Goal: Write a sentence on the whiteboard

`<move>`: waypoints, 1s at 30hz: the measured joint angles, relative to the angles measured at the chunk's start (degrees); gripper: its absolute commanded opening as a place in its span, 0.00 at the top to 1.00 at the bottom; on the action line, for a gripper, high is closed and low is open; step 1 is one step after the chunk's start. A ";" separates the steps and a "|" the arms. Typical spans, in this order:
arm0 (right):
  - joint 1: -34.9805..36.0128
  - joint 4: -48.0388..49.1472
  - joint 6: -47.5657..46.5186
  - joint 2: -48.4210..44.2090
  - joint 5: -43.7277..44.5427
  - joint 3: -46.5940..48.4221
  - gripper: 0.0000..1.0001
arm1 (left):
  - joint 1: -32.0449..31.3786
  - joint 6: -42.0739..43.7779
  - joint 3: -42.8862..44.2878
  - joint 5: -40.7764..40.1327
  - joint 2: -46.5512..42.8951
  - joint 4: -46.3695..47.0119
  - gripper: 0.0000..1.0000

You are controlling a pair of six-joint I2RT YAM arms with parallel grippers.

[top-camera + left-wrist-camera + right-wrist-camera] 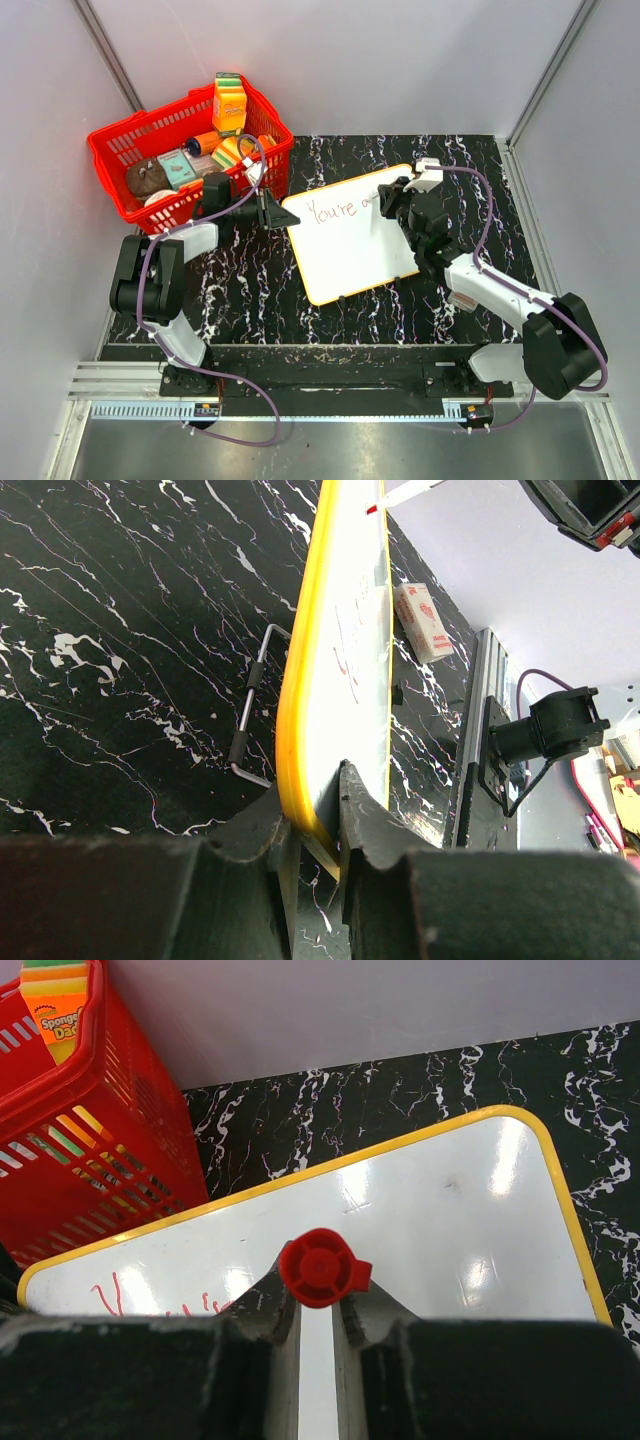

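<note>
The right end effector (pixel 318 1305) was clenched on a white marker with a red end cap (pixel 320 1267), the tip at or just off the flat white whiteboard with a thin orange-yellow rim (pixel 350 250), near the board's far edge. Whether it touched could not be told. The left end effector (pixel 315 815) was clamped on the board's rim at the corner nearest the bench's far-left corner, steadying it. The board stood tilted on a bent wire stand (pixel 250 715) about the middle of the black, white-veined bench (pixel 250 300). The thin red handwritten sentence (pixel 335 210) reached only "You're" and what looked like the start of a next letter, so the task seemed early, with most words left to write. Blank white lay to the right of the lettering and across the whole lower board, though the first line had only a short run before the right rim. A red plastic basket of groceries (pixel 130 140) filled the far-left corner just beside the left end effector, leaving little slack there. The bench toward the right edge looked open.
</note>
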 measured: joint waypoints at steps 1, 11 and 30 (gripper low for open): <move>0.00 0.00 0.00 0.00 -0.02 0.00 1.00 | 0.00 0.00 0.00 0.00 -0.02 0.02 1.00; 0.00 -0.17 -0.02 -0.02 -0.09 -0.02 1.00 | -0.02 0.00 0.00 0.00 0.00 0.02 1.00; -0.22 -1.22 -0.02 -2.54 1.62 -1.68 1.00 | -0.02 0.02 0.00 0.00 0.00 0.02 1.00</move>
